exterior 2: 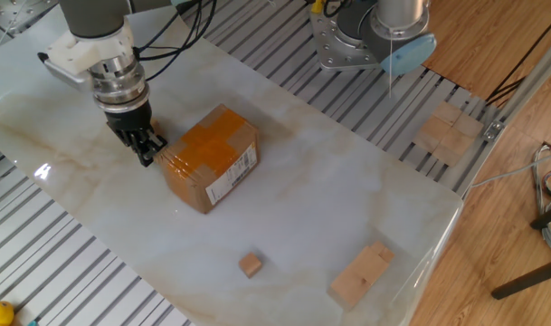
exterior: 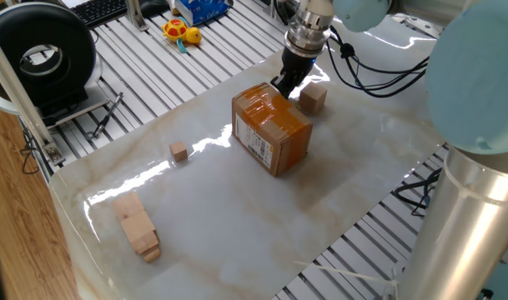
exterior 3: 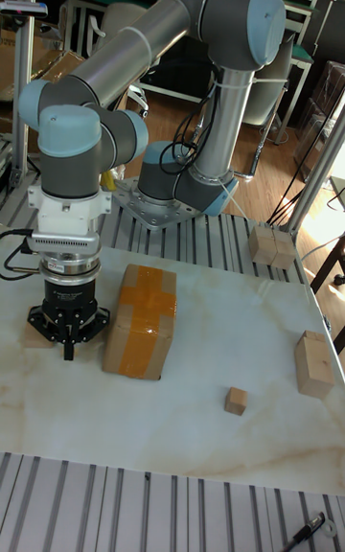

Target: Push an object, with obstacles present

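Note:
The object, a small tan wooden cube, lies alone on the white marble table, far from the arm. My gripper is shut on nothing. It points down at the table, right against the far end of the orange-brown cardboard box. A bigger tan cube sits just beside the gripper, on the side away from the object. Long stacked wooden blocks rest near a table corner.
Spare wooden blocks sit on the slatted frame beyond the table edge. The arm's base is mounted at the table's side. A black round device, a toy and a blue box lie off the slab.

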